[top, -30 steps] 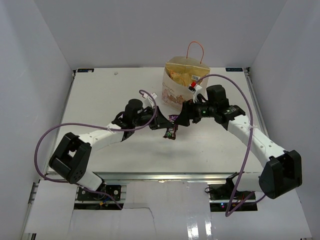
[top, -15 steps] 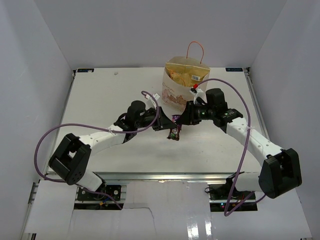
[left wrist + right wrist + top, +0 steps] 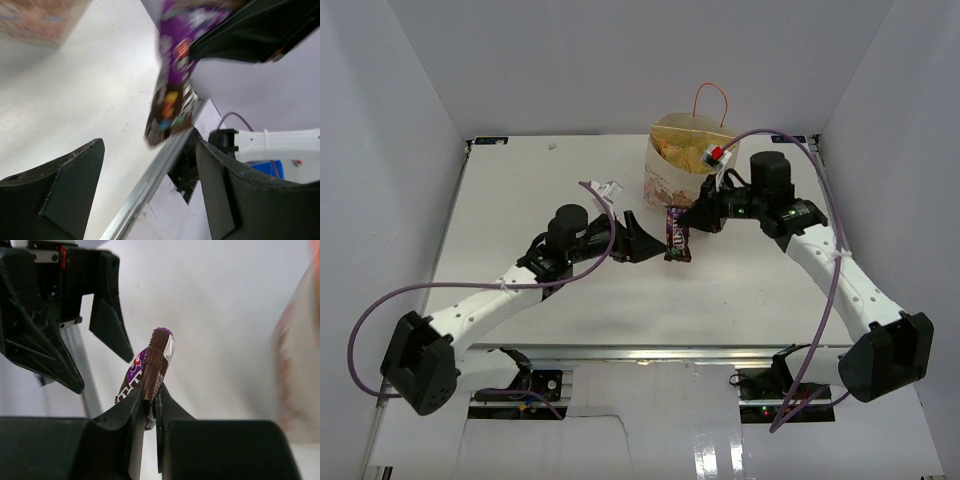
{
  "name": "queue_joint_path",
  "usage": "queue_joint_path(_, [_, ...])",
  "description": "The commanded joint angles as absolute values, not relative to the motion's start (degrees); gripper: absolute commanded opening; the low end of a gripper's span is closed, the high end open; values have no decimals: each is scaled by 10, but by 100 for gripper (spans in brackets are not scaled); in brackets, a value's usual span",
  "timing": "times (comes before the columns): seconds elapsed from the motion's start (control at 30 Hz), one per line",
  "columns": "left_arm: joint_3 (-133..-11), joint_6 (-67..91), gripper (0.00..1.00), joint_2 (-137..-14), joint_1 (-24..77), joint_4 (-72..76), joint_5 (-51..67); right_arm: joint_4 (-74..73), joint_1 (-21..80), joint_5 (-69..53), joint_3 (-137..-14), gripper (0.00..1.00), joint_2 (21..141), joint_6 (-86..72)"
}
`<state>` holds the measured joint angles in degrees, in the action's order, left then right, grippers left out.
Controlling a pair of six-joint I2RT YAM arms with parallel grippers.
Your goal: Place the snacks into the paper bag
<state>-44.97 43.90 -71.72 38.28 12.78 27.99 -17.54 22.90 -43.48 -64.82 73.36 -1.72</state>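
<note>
Purple packet (image 3: 676,235) hangs long-axis-down, clamped in the right tool (image 3: 688,222) just before the paper bag (image 3: 682,165); the left tool (image 3: 638,241) gapes empty alongside.

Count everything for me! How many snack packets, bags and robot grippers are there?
purple packet: 1
chip bag, poking out of the paper bag: 1
paper bag: 1
robot grippers, left gripper and right gripper: 2
Total: 5
</note>
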Motion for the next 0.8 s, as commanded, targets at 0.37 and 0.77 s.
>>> queue_joint_path(0.37, [-445, 303, 92, -470, 377, -155, 19, -176, 176, -262, -1007, 8, 808, 283])
queue_joint_path(0.77, [-446, 323, 96, -414, 377, -210, -59, -205, 175, -222, -1033, 18, 940, 369])
